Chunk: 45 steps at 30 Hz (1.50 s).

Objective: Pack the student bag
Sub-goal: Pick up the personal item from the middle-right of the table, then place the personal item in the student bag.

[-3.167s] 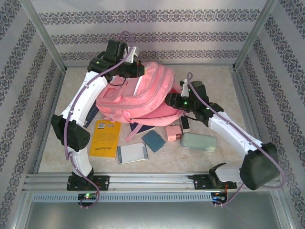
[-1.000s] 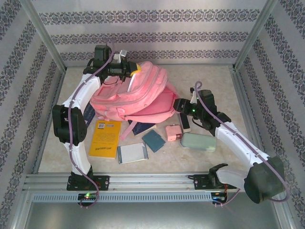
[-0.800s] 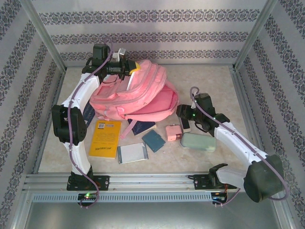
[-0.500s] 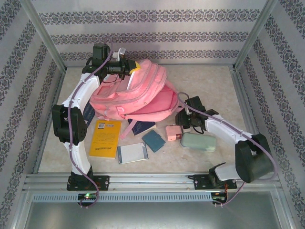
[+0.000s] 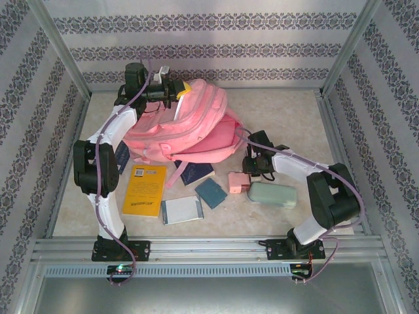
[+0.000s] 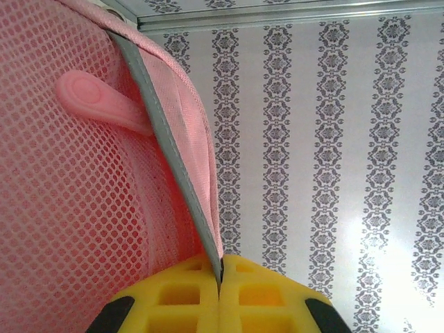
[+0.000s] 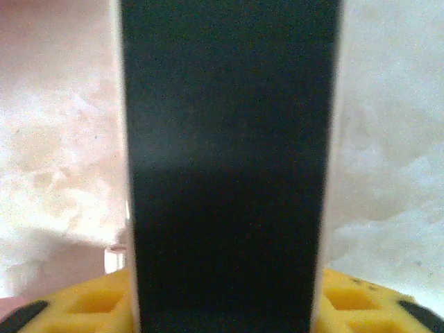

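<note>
My left tool (image 5: 175, 91) is at the far upper corner of the large soft pink fabric backpack (image 5: 190, 127), which lies slumped on the pale marbled surface (image 5: 288, 111) with that corner lifted. On my left wrist camera the left tool (image 6: 219, 279) is closed tight, its yellow fingers (image 6: 173, 295) pinching the grey-trimmed edge (image 6: 166, 159) of the backpack (image 6: 69, 208), pink mesh and a pink rubber zip pull (image 6: 97, 104) just beside it. My right tool (image 5: 253, 167) is low at the backpack's near right side. On the right wrist camera the right tool (image 7: 225, 302) is spread wide around a flat black slab with pale edges (image 7: 225, 152), and its pads sit against both edges. In front of the backpack lie a yellow book (image 5: 144, 190), a small grey notebook (image 5: 182, 210), a teal card (image 5: 211, 193), a small pink box (image 5: 237, 182) and a pale green pouch (image 5: 272, 194). A dark blue booklet (image 5: 195, 173) is partly tucked under the backpack's near edge.
</note>
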Motion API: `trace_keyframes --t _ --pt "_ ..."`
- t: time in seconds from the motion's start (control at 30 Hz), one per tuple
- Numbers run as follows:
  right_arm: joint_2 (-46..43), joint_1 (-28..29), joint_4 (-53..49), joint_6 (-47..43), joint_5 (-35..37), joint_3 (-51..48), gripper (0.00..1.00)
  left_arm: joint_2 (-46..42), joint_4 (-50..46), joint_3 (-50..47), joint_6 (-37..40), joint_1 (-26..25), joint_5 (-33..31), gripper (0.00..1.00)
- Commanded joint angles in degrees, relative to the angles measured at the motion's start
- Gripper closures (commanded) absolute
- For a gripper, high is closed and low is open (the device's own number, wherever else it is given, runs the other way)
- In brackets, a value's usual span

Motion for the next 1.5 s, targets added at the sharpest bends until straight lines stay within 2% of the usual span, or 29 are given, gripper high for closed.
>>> trace_keyframes --t 0.0,0.27,0.43,0.53,0.63,0.8,0.93,1.13,1.47 --pt "-1.78 0.22 1.10 1.07 3.74 0.07 0.66 -1.12 7.04 1.39 -0.69 0.75 2.39 1.00" --pt "-15.30 -3.39 2.40 5.86 10.12 -4.64 0.73 -2.43 2.63 2.72 1.81 0.68 1.78 1.00" --pt "-24.45 -3.80 1.96 5.59 13.34 -4.31 0.77 -3.47 -0.09 3.14 3.62 0.64 1.35 1.00" --pt "-28.23 -3.96 1.94 5.84 10.80 -2.34 0.78 -4.04 0.35 2.74 3.50 0.55 1.51 1.00" --pt "-29.63 -3.96 4.86 7.97 2.66 -0.74 0.76 -4.54 0.95 2.75 2.89 0.55 1.86 1.00" --pt "-26.17 -3.87 14.65 19.67 -14.37 0.46 0.75 -5.15 1.96 2.76 1.88 0.34 2.29 1.00" --pt "-22.15 -2.65 25.64 29.04 -21.13 -0.26 0.76 -5.62 2.05 2.67 1.61 0.10 2.41 1.00" --pt "-13.93 1.61 35.38 35.66 -21.71 0.39 0.76 -6.05 6.16 1.64 -1.18 -0.36 2.65 1.00" --pt "0.03 7.90 55.82 42.98 -16.89 1.93 0.74 -6.34 11.50 0.88 -5.40 -1.88 2.73 1.00"
